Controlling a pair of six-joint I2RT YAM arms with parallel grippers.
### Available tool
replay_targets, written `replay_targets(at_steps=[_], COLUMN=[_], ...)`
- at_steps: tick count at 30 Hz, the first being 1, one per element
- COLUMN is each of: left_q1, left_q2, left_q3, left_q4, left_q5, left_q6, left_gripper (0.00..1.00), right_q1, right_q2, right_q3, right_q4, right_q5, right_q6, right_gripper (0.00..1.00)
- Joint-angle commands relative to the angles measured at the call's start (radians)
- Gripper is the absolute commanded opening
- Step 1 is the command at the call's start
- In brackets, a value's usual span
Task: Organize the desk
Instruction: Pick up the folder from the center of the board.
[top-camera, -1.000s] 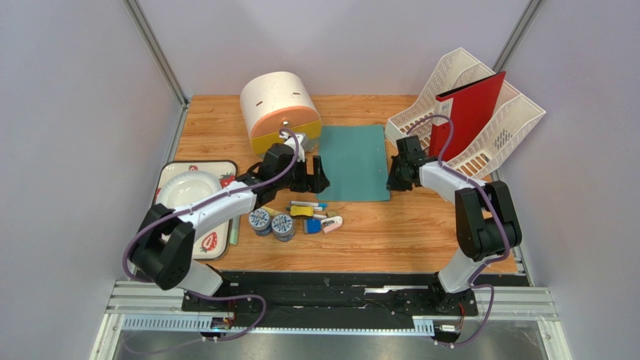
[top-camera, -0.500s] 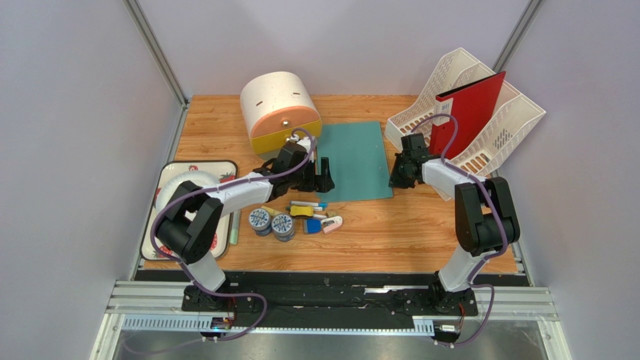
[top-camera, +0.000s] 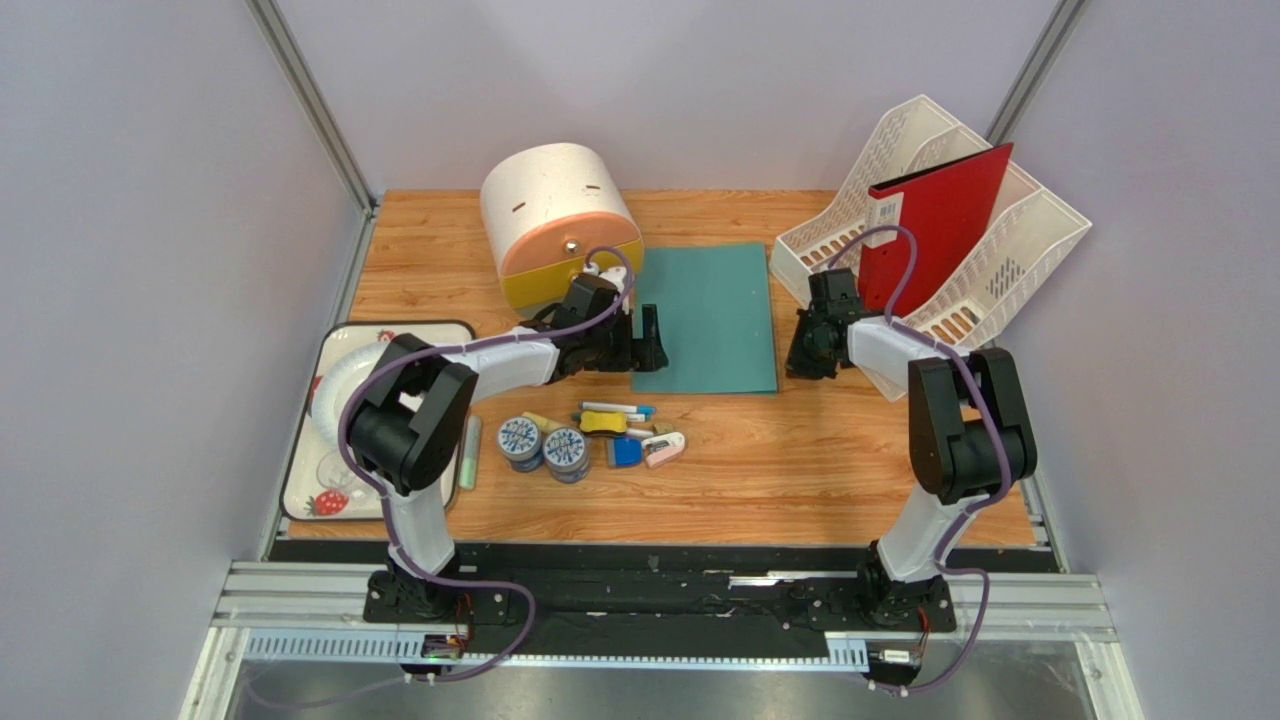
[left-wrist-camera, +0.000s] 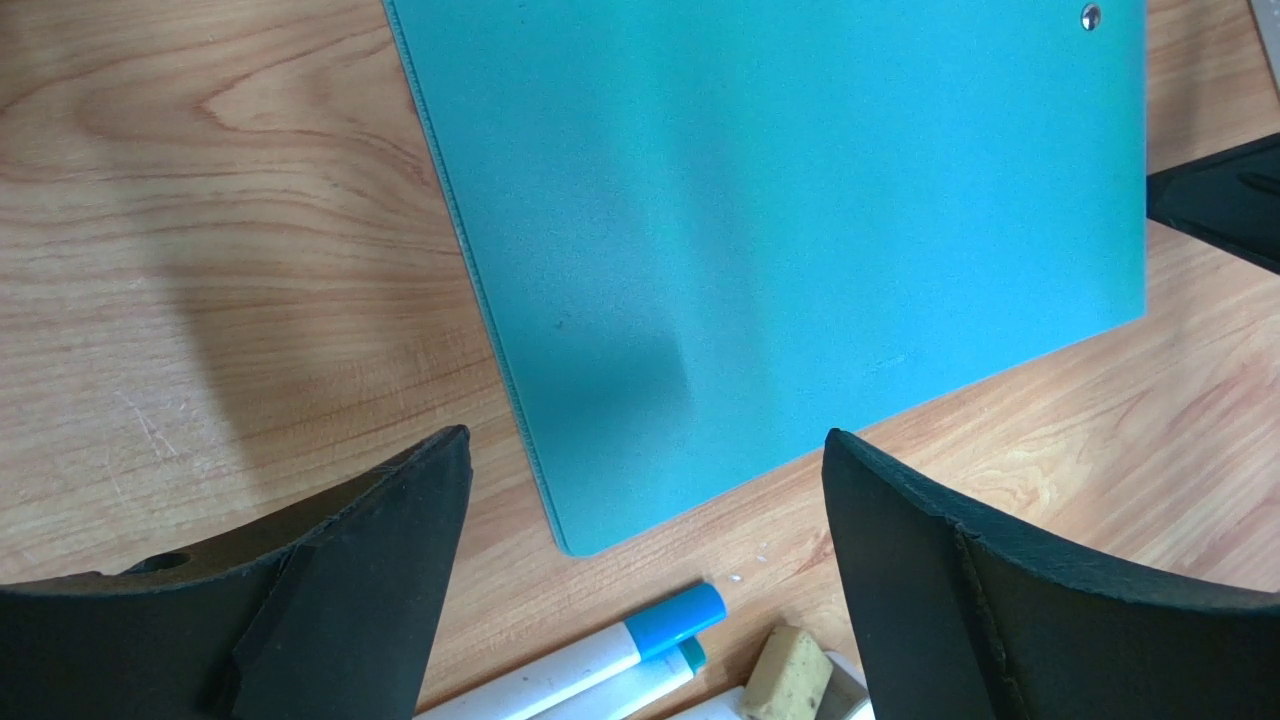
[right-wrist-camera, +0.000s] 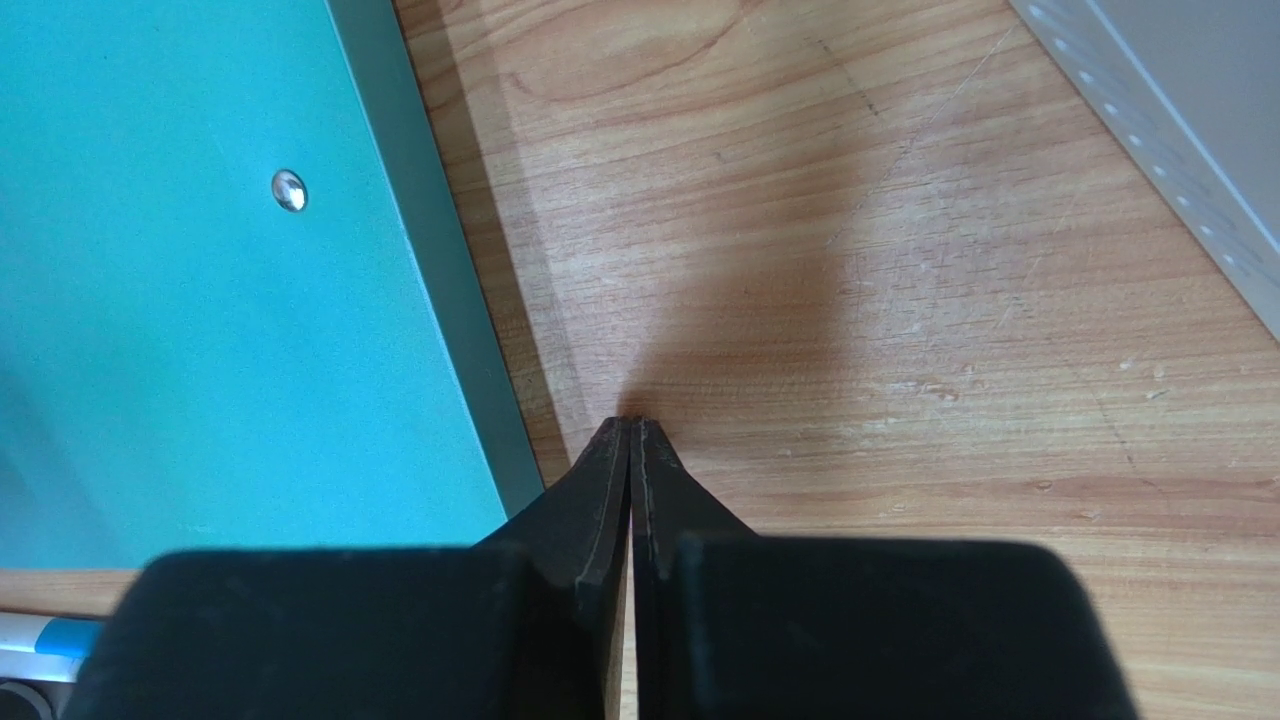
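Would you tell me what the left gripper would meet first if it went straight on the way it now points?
The left gripper would most likely meet the teal folder first: its open jaws frame the folder's corner, flat on the desk. Height is unclear.

In your overhead view, the left arm (top-camera: 409, 417) covers the right side of the white plate (top-camera: 337, 374) and part of the strawberry-print tray (top-camera: 308, 468) under it. The little pieces (top-camera: 631, 432) beside the two round patterned lids (top-camera: 544, 444) are too small for you to name.

The left wrist view cuts the teal folder (left-wrist-camera: 781, 225) at its top edge. Its bottom edge clips two white markers (left-wrist-camera: 601, 668) and a tan block (left-wrist-camera: 787, 669). A black part (left-wrist-camera: 1220, 195) runs off the right edge, so you cannot tell what it is.

The right wrist view gives you only a corner strip of the white file rack (right-wrist-camera: 1187, 120), and the blurred body of the right claw (right-wrist-camera: 633, 426) hides the worktop (right-wrist-camera: 902, 300) below it.
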Motion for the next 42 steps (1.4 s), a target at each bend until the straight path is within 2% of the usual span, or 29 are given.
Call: replay_targets(at_steps=[1, 7, 9, 13, 14, 15, 19, 24, 31, 36, 38, 42], left_q1=[0.006, 0.009, 0.012, 0.017, 0.016, 0.016, 0.016, 0.016, 0.017, 0.019, 0.020, 0.023], left_q2=[0.014, 0.022, 0.022, 0.025, 0.027, 0.027, 0.025, 0.025, 0.028, 0.013, 0.005, -0.010], left_q3=[0.036, 0.034, 0.037, 0.034, 0.034, 0.033, 0.022, 0.019, 0.013, 0.005, 0.004, -0.012], left_q4=[0.064, 0.049, 0.043, 0.044, 0.047, 0.050, 0.064, 0.072, 0.075, 0.063, 0.058, 0.052], left_q5=[0.058, 0.040, 0.034, 0.039, 0.042, 0.042, 0.045, 0.051, 0.054, 0.039, 0.029, 0.005], left_q6=[-0.016, -0.033, -0.030, -0.035, -0.036, -0.038, -0.044, -0.045, -0.044, -0.038, -0.036, -0.035], left_gripper=[0.95, 0.93, 0.93, 0.93, 0.93, 0.93, 0.93, 0.93, 0.93, 0.93, 0.93, 0.93], right_q1=[-0.001, 0.000, 0.000, 0.000, -0.001, 0.000, 0.005, 0.014, 0.022, 0.020, 0.022, 0.020], right_q2=[0.047, 0.032, 0.001, -0.094, -0.117, -0.158, -0.221, -0.177, -0.070, -0.031, -0.027, 0.032], right_q3=[-0.015, -0.015, -0.012, -0.028, -0.042, -0.053, -0.099, -0.076, -0.045, -0.033, -0.036, -0.010], right_q4=[-0.046, -0.043, -0.043, -0.015, -0.012, -0.006, 0.070, 0.072, 0.103, 0.069, 0.063, 0.022], right_q5=[0.007, -0.006, -0.032, -0.050, -0.044, -0.046, -0.096, -0.121, -0.124, -0.067, -0.055, -0.035], right_q6=[-0.008, -0.006, -0.001, 0.009, 0.015, 0.014, 0.035, 0.039, 0.040, 0.037, 0.046, 0.051], right_gripper=[0.04, 0.04, 0.08, 0.23, 0.32, 0.36, 0.40, 0.39, 0.33, 0.23, 0.13, 0.07])
